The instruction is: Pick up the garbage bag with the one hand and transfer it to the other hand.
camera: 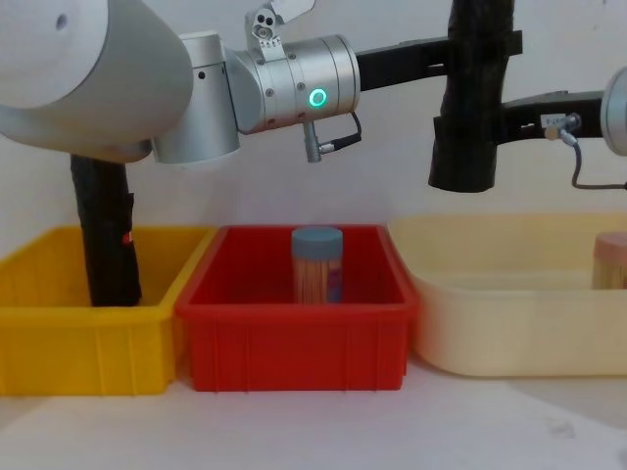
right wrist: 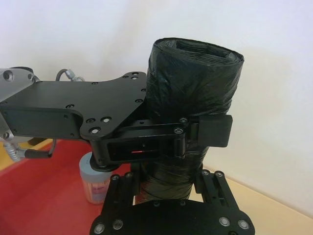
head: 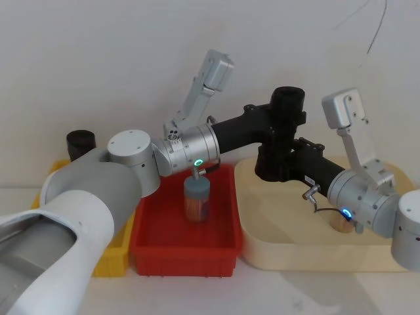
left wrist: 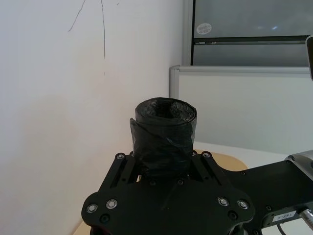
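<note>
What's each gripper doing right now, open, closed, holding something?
Left gripper: closed on the garbage bag, gripping its upper part.
Right gripper: closed on the same bag, lower down.

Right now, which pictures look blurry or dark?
Chest view: the left arm's grey shoulder looms large and soft. Right wrist view: the garbage bag is sharp, the jar behind blurs. Left wrist view: a thin crack marks the wall.

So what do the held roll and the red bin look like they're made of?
The garbage bag roll looks like thin black plastic film: crinkled, faintly glossy, wound in layers. Both the left gripper and the right gripper clamp it. The red bin seems to be rigid moulded plastic, smooth, with a thick rim.
</note>
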Available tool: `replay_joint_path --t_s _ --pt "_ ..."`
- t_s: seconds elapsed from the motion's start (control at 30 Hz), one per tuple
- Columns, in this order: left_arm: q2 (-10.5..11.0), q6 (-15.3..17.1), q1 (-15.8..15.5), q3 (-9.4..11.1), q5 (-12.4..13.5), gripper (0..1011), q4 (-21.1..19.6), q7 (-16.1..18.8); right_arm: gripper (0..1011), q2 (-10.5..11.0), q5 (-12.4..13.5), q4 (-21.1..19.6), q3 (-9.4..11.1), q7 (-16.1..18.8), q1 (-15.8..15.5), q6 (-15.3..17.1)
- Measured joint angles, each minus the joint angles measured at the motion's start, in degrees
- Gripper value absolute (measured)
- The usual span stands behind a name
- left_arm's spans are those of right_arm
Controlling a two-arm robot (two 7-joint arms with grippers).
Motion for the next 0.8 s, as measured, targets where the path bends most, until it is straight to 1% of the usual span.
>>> replay_joint_path --t_s 0.1,0.13,0.2,0.23,0.3,0.33,0.37,0.43,0.47,0.5,0.53,0.6,0.67,0.7,0.73,0.8 --pt "0.0 0.0 0.0 0.0 0.0 363 0.0 0.0 587 0.0 0.0 0.0 0.0 0.0 0.0 0.0" --pt "0.0 0.0 0.0 0.0 0.0 400 0.0 0.0 587 0.0 0.0 0.0 -0.1 0.0 0.0 0.0" --pt "0.0 0.0 0.0 0.0 0.0 440 0.0 0.0 587 0.0 0.0 0.0 -0.1 0.0 0.0 0.0" --pt "0.0 0.0 0.0 0.0 0.0 495 0.0 0.0 587 0.0 0.0 0.0 -0.1 0.0 0.0 0.0" --pt "0.0 0.0 0.0 0.0 0.0 525 0.0 0.0 587 -0.1 0.0 0.0 -0.1 0.0 0.0 -0.1" --pt "0.0 0.0 0.0 0.0 0.0 592 0.0 0.0 587 -0.1 0.0 0.1 -0.1 0.0 0.0 -0.1" --pt "0.0 0.0 0.0 0.0 0.0 592 0.0 0.0 587 -0.1 0.0 0.1 -0.1 0.0 0.0 -0.1" --pt "0.0 0.0 0.0 0.0 0.0 662 0.0 0.0 587 -0.1 0.0 0.1 -0.1 0.0 0.1 -0.1" --pt "0.0 0.0 0.0 0.0 0.0 662 0.0 0.0 587 -0.1 0.0 0.1 -0.1 0.0 0.1 -0.1" --pt "0.0 0.0 0.0 0.0 0.0 719 0.0 0.0 587 -0.1 0.0 0.1 0.0 0.0 0.1 -0.1" --pt "0.0 0.0 0.0 0.0 0.0 745 0.0 0.0 586 -0.1 0.0 0.1 0.0 0.0 0.1 -0.1" --pt "0.0 0.0 0.0 0.0 0.0 821 0.0 0.0 583 -0.1 0.0 0.2 0.2 -0.4 0.1 -0.1" --pt "0.0 0.0 0.0 0.0 0.0 874 0.0 0.0 581 -0.2 -0.1 0.3 0.5 -1.0 0.1 -0.1" --pt "0.0 0.0 0.0 0.0 0.0 874 0.0 0.0 581 -0.2 -0.2 0.4 0.6 -1.3 0.2 -0.1" --pt "0.0 0.0 0.0 0.0 0.0 923 0.0 0.0 581 -0.3 -0.2 0.5 0.7 -1.5 0.2 -0.1" --pt "0.0 0.0 0.0 0.0 0.0 968 0.0 0.0 581 -0.3 -0.4 0.7 1.1 -2.3 0.3 0.1"
